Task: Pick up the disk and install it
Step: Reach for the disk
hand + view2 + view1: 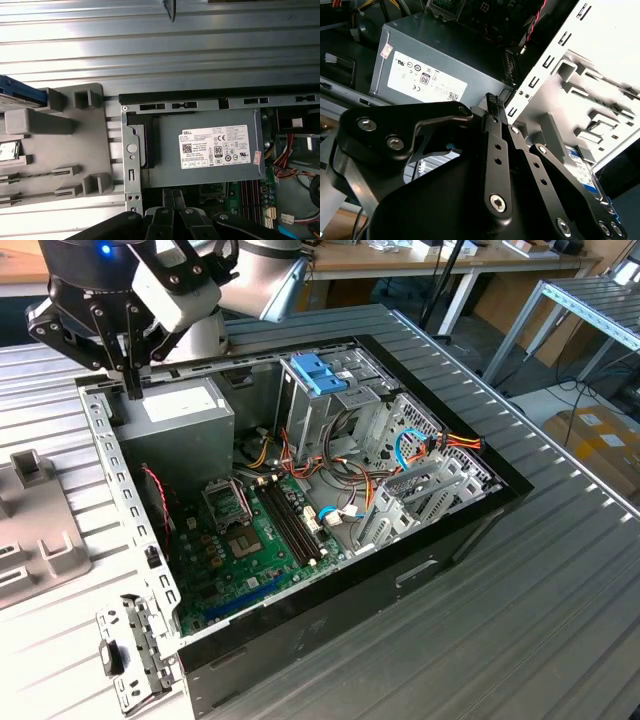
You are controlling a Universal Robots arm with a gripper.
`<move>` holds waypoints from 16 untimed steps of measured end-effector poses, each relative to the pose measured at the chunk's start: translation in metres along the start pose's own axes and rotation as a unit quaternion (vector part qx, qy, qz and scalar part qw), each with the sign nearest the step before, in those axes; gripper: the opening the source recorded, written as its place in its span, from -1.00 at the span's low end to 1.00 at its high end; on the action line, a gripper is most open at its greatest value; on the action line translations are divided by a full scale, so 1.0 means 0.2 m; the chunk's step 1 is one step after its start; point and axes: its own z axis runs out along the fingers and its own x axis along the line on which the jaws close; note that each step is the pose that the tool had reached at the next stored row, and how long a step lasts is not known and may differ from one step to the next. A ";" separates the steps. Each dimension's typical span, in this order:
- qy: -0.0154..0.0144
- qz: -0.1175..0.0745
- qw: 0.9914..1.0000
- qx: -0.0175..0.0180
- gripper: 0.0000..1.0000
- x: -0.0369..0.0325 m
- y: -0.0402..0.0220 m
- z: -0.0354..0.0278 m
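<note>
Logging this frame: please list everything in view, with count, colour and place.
disk: one, silver with blue rail, at the fixture's end away from the case
fixture: one, grey, on the table beside the case
computer case: one, black, open, on the table
power supply: one, grey with white sticker, inside the case
drive cage: one, metal with light-blue top, inside the case
motherboard: one, green, case floor
cables: several, orange, red, yellow, inside the case
table: one, grey ribbed metal
gripper: one, black, shut, empty, over the case edge by the power supply
</note>
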 end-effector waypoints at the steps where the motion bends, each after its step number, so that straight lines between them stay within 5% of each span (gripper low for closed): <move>1: 0.000 0.000 1.000 0.000 -0.79 0.003 0.000 0.000; 16: 0.000 0.000 1.000 0.000 -0.79 0.062 -0.005 -0.002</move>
